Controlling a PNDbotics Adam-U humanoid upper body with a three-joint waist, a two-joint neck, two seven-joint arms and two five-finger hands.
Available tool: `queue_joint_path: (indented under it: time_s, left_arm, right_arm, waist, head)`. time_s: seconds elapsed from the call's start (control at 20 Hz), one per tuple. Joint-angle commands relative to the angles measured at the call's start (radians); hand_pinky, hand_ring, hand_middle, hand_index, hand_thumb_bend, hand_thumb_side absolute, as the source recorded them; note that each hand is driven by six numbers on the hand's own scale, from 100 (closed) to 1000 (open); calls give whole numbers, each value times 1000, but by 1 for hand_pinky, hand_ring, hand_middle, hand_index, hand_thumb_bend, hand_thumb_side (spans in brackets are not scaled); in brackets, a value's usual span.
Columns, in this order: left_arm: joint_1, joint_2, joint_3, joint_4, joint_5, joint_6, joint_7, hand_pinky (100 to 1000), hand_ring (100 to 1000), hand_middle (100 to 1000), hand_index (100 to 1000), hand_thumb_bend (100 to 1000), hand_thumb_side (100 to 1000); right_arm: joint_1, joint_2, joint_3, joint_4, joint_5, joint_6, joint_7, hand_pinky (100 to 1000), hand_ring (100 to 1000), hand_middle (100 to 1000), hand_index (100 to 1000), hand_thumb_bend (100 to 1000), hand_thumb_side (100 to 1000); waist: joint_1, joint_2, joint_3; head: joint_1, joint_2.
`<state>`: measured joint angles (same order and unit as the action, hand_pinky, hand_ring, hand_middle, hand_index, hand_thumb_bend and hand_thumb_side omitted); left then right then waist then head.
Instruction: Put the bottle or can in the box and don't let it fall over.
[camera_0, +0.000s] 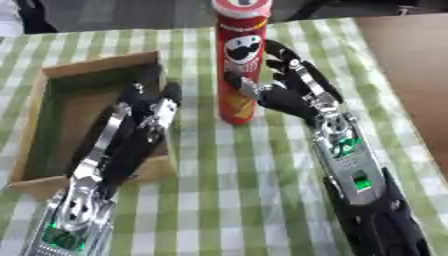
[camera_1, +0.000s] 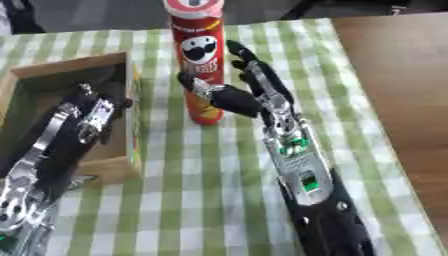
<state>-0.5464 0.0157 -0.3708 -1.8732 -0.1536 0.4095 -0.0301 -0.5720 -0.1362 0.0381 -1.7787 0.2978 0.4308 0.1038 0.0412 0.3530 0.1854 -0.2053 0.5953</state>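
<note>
Cupping the upright can (camera_0: 241, 60) with my right hand (camera_0: 284, 92), fingers open beside it.
My left hand (camera_0: 144, 117) rests open over the box (camera_0: 87, 70).

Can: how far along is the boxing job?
Done: nothing placed; the can stands upright on the checked cloth, outside the box. In hand: the right hand is at the can, thumb and fingers on either side, not clearly closed round it. The left hand lies open across the box's near wall. Left: grasp, lift over the wall, set it down upright.
</note>
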Motion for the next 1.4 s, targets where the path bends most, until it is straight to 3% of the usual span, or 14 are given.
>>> queue_joint_path:
  time_s: [0.05,1.4]
  left_arm:
    - [-17,-7,10,-13,6,-3,-3,899,819,189,1000,164,736]
    - [-38,-7,35,-31,-6,-11,-9,903,812,182,1000,122,743]
  right_arm:
    - [-19,-10,-1,-21,-11,-1,-5,1000,1000,1000,1000,601,464]
    - [-54,1,5,-25,-26,-5,9,1000,1000,1000,1000,569,425]
  waist:
    - [1,-14,0]
    - [-2,13,15]
  head:
    - [1,-16]
    - [-8,-34]
